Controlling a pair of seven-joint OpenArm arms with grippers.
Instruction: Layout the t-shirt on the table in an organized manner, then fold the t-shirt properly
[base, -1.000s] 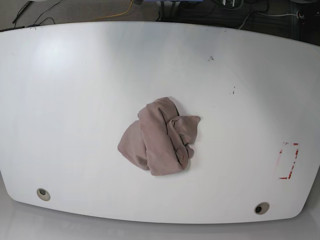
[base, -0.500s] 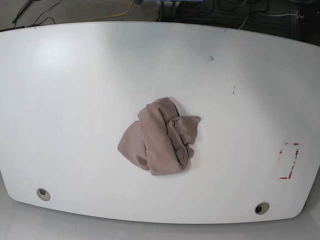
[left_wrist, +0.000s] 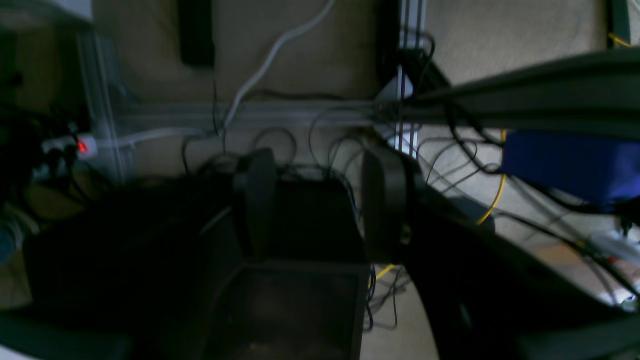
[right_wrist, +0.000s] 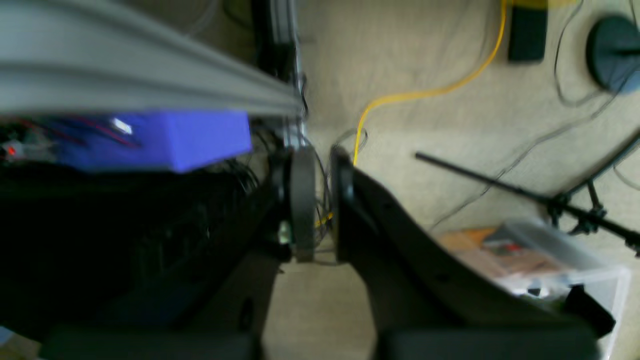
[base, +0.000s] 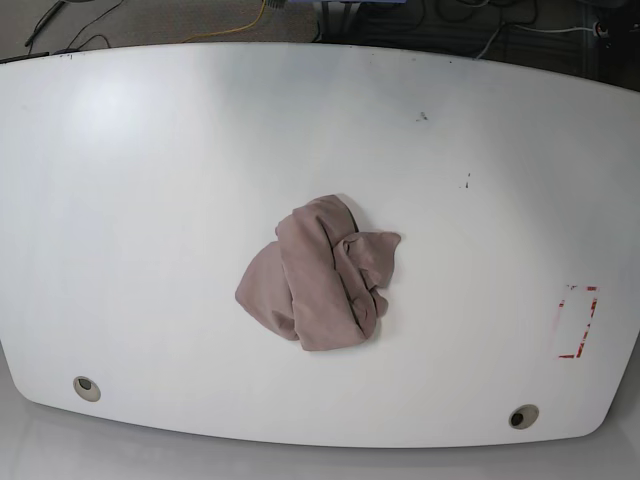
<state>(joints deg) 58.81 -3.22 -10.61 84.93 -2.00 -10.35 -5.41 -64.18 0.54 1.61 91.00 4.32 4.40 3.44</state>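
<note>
We are looking down on the table, a wide white top with curved edges that is filling nearly the whole base view. Near its middle the t-shirt is lying in a crumpled mauve-brown heap, folds bunched over one another, one flap sticking out toward the view's right. No arm is showing anywhere over the tabletop in this view.

Next in size, we are seeing both wrist cameras pointing at a beige carpeted floor strewn with cables (both pictures are blurred, so fine detail is lost). In the left wrist view the left gripper is standing with its two dark fingers clearly apart, a wide gap between them and nothing in it. In the right wrist view the right gripper is showing its fingers drawn almost together, only a narrow slit between them, and we are seeing nothing clamped there. A blue block is sitting under a grey rail at that view's left, and a yellow cable is running across the carpet.

Smaller still, a red tape rectangle is marking the table near its right edge in the base view, well apart from the shirt. Two round grommet holes, one at the near left and one at the near right, are sitting along the near edge.
</note>
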